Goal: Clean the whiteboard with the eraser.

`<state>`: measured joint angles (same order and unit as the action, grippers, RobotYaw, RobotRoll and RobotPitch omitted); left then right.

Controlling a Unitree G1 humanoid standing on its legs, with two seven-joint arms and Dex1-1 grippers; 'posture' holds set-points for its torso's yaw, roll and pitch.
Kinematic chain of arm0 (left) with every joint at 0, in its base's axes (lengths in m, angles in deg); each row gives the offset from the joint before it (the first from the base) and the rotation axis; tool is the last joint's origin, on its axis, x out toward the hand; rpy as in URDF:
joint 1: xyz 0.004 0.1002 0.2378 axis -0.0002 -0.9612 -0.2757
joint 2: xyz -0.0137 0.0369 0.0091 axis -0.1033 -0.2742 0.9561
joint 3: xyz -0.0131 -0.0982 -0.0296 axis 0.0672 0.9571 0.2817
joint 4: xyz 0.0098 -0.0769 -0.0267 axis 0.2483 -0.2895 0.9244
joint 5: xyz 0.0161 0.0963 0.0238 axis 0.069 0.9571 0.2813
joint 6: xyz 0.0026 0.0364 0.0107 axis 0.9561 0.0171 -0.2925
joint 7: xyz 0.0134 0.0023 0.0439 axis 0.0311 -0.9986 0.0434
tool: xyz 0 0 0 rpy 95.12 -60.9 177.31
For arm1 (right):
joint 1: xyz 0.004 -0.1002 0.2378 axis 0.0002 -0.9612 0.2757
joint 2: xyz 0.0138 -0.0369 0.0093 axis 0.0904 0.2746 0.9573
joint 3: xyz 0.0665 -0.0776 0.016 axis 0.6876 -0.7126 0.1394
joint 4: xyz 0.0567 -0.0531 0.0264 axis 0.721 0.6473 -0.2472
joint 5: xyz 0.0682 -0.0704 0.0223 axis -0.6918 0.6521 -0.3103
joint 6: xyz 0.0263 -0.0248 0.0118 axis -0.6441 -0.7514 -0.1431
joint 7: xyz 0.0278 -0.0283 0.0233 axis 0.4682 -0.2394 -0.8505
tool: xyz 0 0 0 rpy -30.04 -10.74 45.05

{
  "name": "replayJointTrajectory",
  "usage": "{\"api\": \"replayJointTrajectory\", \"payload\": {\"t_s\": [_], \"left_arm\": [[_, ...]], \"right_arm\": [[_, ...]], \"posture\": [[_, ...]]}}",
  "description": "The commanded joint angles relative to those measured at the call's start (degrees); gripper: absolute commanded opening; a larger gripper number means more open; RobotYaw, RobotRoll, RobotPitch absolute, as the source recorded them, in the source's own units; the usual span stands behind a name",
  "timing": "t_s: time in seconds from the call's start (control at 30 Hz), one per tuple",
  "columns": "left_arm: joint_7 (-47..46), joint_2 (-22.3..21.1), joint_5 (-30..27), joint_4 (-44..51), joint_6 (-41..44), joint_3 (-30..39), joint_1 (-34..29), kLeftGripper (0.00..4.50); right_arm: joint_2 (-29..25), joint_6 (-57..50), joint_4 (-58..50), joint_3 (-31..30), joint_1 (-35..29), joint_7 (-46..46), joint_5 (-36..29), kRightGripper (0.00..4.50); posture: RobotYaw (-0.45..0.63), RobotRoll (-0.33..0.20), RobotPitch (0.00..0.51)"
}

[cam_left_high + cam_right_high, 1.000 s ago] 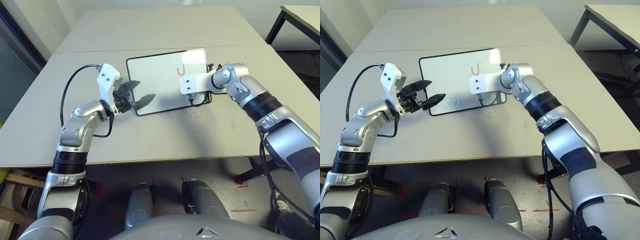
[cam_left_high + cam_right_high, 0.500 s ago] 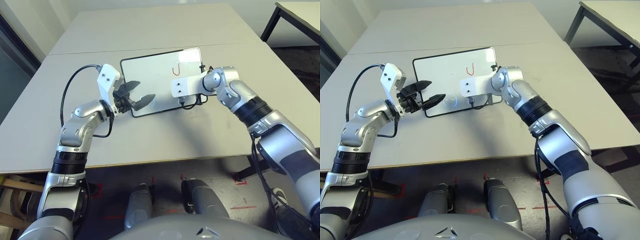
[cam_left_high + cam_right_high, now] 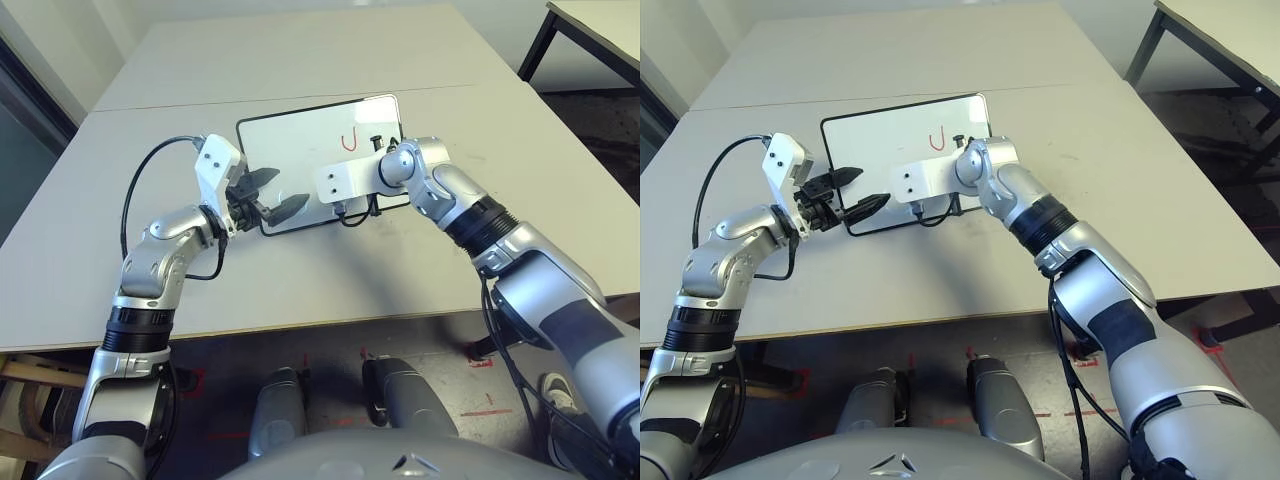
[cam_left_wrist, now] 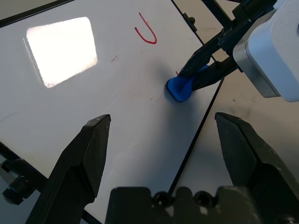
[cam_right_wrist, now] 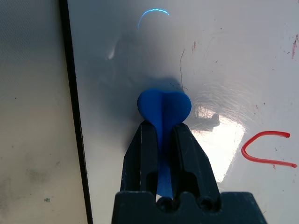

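Left hand (image 4: pixel 161 140) hovers spread at the whiteboard's (image 3: pixel 290 150) near-left edge. Right hand (image 5: pixel 162 133) pinches the eraser (image 5: pixel 164 106), a small bright blue block, pressed on the glossy board near its near edge. Beyond the eraser: a red U-shaped mark (image 3: pixel 349 143). Board lies flat on the grey worktop (image 3: pixel 300 270).

Grey table (image 3: pixel 330 270), seam across top between two joined slabs. Second table (image 3: pixel 600 25) at far right, black leg, light top. Dark floor beneath, red tape marks (image 3: pixel 480 362). Wooden frame (image 3: pixel 25 385) at lower left.
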<state>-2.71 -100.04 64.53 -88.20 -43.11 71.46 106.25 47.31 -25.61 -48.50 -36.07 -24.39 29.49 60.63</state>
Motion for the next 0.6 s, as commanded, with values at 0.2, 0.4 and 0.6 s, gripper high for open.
{"api": "replayJointTrajectory", "payload": {"t_s": [0.2,0.4,0.6], "left_arm": [[0.3,-0.4,-0.1,1.1,0.5,0.2,-0.3,4.50],[0.6,-0.4,-0.1,0.8,0.4,0.0,-0.1,4.50],[0.6,-0.3,0.0,0.6,0.4,-0.3,0.1,4.50]], "right_arm": [[-3.9,1.6,2.4,-0.6,-0.4,-1.0,1.3,0.14],[-7.0,2.0,2.6,-0.3,-1.0,-1.4,1.3,0.14],[-8.1,2.2,6.1,0.5,0.3,0.2,1.3,0.14]], "posture": [[-0.04,0.000,0.093],[-0.05,0.000,0.096],[-0.06,0.000,0.097]]}}
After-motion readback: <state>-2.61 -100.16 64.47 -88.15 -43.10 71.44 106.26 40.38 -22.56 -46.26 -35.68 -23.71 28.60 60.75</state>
